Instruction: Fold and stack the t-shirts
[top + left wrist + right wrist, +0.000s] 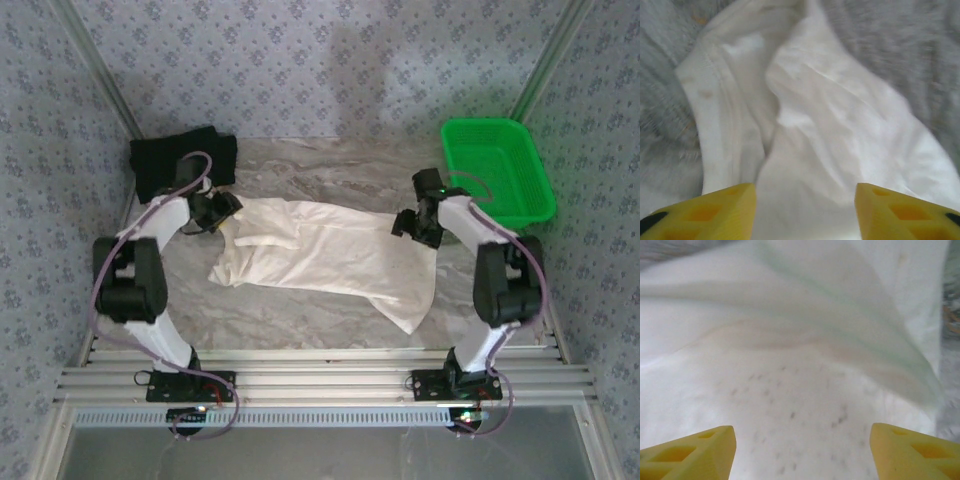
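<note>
- Left gripper (805,197), fingers spread, hovers over the cream t-shirt (330,255) at its bunched end, likely to pinch an edge.
- Right gripper (802,442), also spread, hangs above the opposite end.
- Black t-shirt (170,160) lies just beyond the left gripper.

Lighting: soft, even, from above; only faint shadows on the counter (300,320). Top view slightly hazy. Both my wrist views blurred; shirt (840,140) glaring white, detail washed out.

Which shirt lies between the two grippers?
The white shirt, spread out mid-table between the left gripper and the right gripper. The black shirt lies folded at the far-left corner.
</note>
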Controlling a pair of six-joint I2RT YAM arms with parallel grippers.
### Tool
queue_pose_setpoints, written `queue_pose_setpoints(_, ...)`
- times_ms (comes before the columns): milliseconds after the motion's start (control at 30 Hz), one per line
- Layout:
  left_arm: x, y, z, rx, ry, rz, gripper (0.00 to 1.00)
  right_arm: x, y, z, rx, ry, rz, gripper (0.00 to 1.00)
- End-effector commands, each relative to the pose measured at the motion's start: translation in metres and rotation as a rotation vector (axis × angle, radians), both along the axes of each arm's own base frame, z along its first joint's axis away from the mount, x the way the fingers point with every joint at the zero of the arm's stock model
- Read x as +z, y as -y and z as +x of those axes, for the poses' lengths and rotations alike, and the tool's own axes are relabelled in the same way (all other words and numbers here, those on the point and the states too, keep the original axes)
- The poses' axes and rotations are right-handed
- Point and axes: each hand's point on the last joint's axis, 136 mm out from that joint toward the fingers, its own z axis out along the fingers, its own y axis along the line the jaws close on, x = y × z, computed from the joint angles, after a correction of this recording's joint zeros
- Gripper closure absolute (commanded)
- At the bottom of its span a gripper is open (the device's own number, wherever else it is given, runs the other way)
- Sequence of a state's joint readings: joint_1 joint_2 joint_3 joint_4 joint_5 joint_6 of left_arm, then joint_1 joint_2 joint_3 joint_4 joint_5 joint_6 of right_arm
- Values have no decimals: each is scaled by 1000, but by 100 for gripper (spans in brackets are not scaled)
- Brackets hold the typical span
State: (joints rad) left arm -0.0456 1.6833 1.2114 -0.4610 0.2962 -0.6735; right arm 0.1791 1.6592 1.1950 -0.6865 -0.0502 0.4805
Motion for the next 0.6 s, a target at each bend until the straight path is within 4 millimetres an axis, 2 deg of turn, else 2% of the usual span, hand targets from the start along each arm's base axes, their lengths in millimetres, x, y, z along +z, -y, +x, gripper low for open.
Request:
queue_pose_setpoints(0,26,-9,-47,-7,-12,-3,37,39,-9,-47,74,12,73,25)
queue_pose_setpoints(133,11,-14,-109,-38,-117,24,31,42,-24,-116,83,-53,213,22)
queue_pose_setpoints(233,-9,-14,-153,-47,-205,19,30,29,-30,-161,76,-119,263,22)
queue_pose_setpoints(333,-24,-17,-186,-57,-276,36,31,13,-32,-196,69,-182,297,22)
queue_pose_setpoints(400,-33,-18,-200,-56,-312,50,33,6,-36,-210,68,-201,328,23)
queue_pose_setpoints(567,-41,-25,-195,-33,-340,95,34,-11,-32,-231,76,-246,292,23)
